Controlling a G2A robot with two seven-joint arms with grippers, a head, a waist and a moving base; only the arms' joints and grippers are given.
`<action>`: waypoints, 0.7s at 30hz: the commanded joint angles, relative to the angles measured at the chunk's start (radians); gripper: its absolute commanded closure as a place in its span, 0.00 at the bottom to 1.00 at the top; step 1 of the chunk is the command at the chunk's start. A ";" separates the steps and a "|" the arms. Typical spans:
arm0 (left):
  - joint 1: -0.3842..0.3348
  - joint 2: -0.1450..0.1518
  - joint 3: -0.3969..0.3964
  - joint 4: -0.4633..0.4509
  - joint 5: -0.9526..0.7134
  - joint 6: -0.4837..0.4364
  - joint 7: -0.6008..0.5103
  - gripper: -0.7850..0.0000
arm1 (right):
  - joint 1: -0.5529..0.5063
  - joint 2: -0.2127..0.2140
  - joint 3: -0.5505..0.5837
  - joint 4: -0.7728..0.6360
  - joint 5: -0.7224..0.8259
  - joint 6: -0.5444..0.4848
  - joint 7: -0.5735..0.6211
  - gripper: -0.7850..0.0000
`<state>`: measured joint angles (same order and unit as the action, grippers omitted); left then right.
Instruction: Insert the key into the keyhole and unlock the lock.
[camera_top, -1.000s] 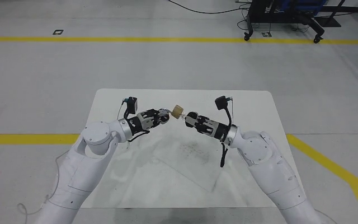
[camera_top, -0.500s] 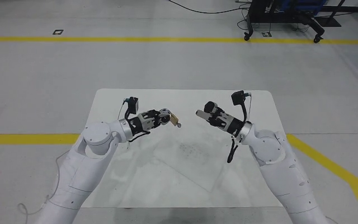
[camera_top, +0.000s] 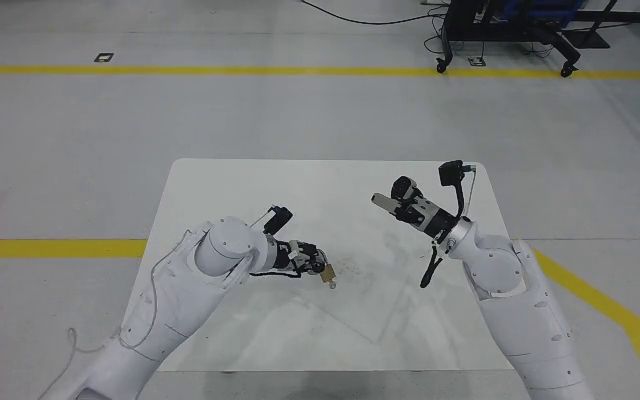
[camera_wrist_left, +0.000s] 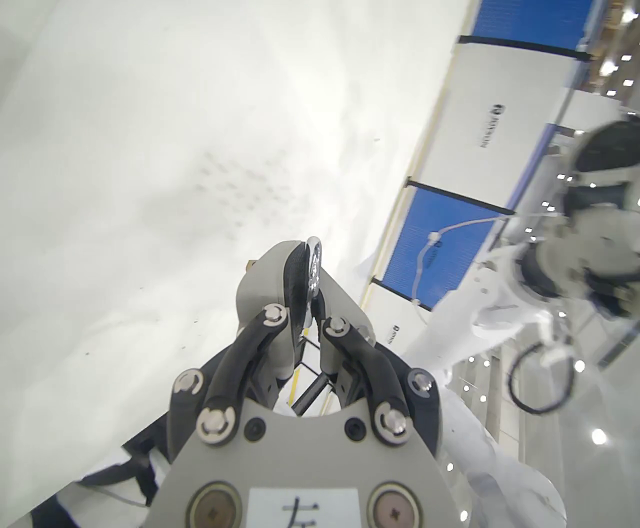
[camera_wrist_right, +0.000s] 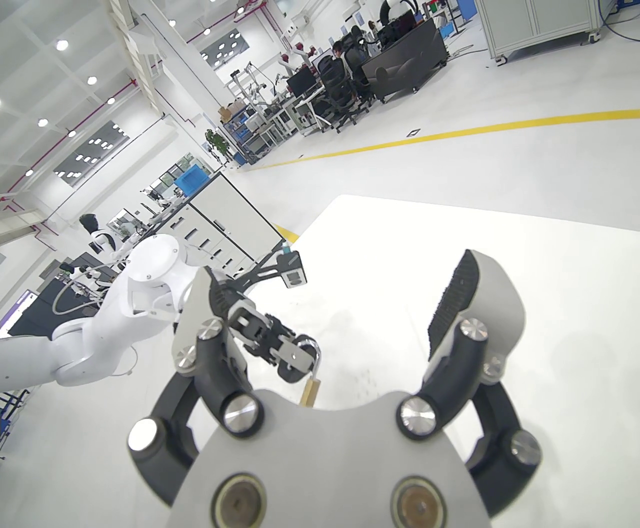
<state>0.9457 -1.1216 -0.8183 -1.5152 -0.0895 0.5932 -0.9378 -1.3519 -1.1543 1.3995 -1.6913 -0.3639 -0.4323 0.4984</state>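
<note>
Dangling by its thin shackle (camera_wrist_right: 317, 360) in the clamped left gripper (camera_top: 308, 262), lock (camera_top: 326, 271) is likely risking a slip; right gripper (camera_top: 384, 200), well apart from lock, is gaping empty.

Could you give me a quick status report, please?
Left gripper shut on the lock by its shackle, lock hanging over the table. Right gripper open, empty, well apart. Nothing between them.
</note>
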 joint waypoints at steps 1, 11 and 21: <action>-0.022 -0.012 0.047 0.020 0.020 0.017 0.004 1.00 | 0.000 0.000 0.000 0.000 0.000 0.000 0.000 0.00; -0.068 -0.050 0.126 0.089 0.028 0.049 0.057 1.00 | 0.000 0.000 0.000 0.000 0.000 0.000 0.000 0.00; -0.049 -0.038 0.052 0.036 0.002 0.014 0.087 0.00 | 0.000 0.000 0.000 0.000 0.000 0.000 0.000 0.00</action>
<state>0.8898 -1.1637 -0.7462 -1.4690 -0.0753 0.6110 -0.8497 -1.3519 -1.1543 1.3995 -1.6913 -0.3639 -0.4323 0.4984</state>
